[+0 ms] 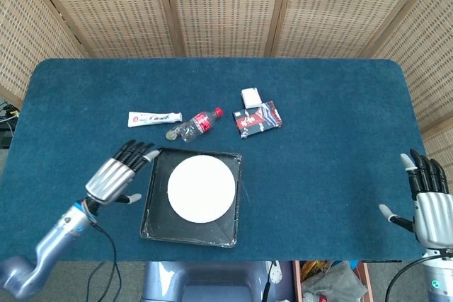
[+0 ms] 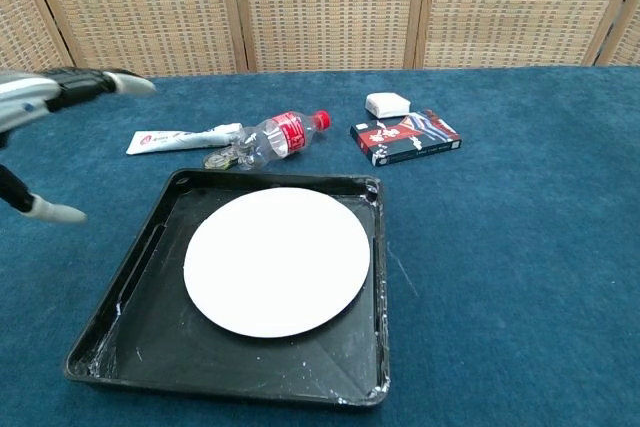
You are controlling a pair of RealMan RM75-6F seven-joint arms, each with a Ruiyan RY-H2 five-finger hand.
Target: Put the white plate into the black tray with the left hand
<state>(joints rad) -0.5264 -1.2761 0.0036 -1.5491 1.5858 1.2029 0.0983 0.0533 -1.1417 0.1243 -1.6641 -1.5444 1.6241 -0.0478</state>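
- Two hands show: the left hand hangs just left of the tray, fingers spread and holding nothing; the right hand is well apart at the table's near right corner, fingers also spread.
- Bare blue cloth lies around the tray's left, right and near edges.
- Beyond its far rim, close by, lie a bottle and a toothpaste tube; a box sits further right.
- Flat inside the tray lies the plate, apart from the left hand.
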